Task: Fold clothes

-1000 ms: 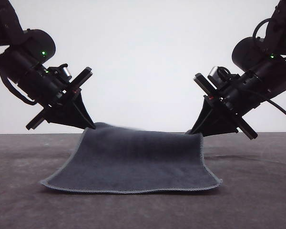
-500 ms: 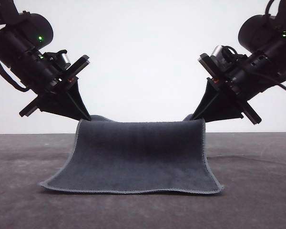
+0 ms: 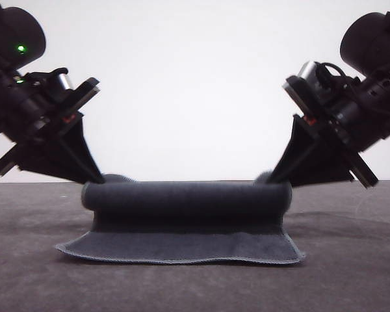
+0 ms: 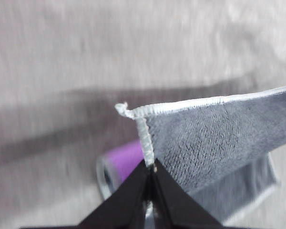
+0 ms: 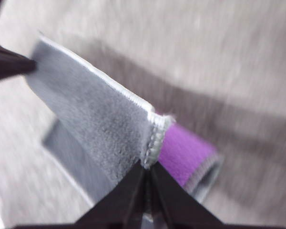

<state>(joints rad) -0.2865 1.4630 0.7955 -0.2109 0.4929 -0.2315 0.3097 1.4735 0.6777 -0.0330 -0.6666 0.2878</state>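
Both corners of the cloth [image 3: 182,224] were pinched tight, left gripper [image 4: 150,174] and right gripper [image 5: 148,167]; I'd carry them level toward its front hem and land the edges flush.

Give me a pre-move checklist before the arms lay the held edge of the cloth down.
1. Left gripper shut on a corner of the cloth: ok.
2. Right gripper shut on the other corner: ok.
3. Both held corners at level height in the front view: ok.
4. Near edge flat on the table: ok.
5. Held edge lined up with the near edge: not ok, it sits behind it.
6. Purple face tucked inside the fold: not ok, it's on the outside.
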